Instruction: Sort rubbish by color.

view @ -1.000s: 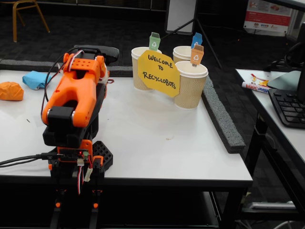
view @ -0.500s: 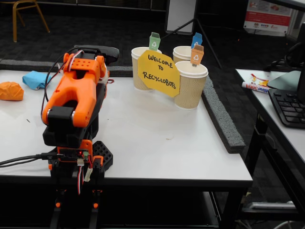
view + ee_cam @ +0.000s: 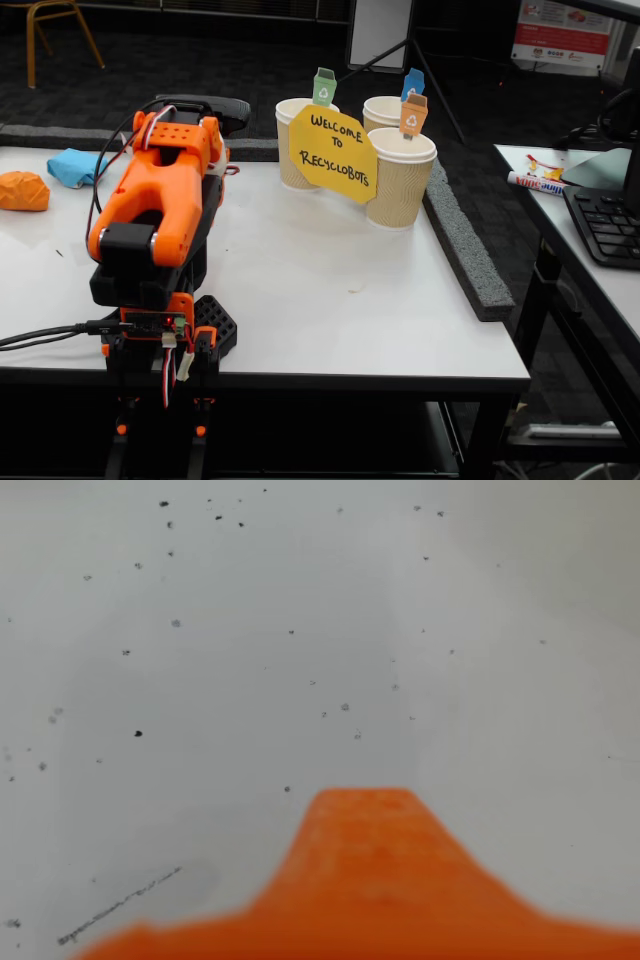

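Arm [image 3: 155, 215] folded down on itself at the near left edge of the white table [image 3: 330, 300], orange shell over a black base, cables trailing off to the left in the fixed view. Gripper tucked behind the arm's body there, not visible. Wrist view shows only a blurred orange part of the gripper [image 3: 365, 880] rising from the bottom edge, over bare white tabletop speckled with small dark flecks; whether the jaws are spread or pressed together cannot be told. Nothing seen held.

Landmark: the arm. Orange wad [image 3: 22, 190] lies on the table to the left of the arm, at the picture's left edge, well apart from it. Light blue wad [image 3: 78, 166] sits just behind and to the right of the orange one, nearer the arm, partly hidden behind the arm's cables. Pale green wad not seen in either view.

To the right of the arm and farther back: three paper cups [image 3: 400, 180] clustered together, a yellow sign [image 3: 333, 153] reading "Welcome to Recyclobots" leaning across their fronts. Small bin-shaped tags stick up from the cups: green tag [image 3: 324, 87] on the left one, blue tag [image 3: 412, 83] at the rear, orange tag [image 3: 413, 115] on the nearest.
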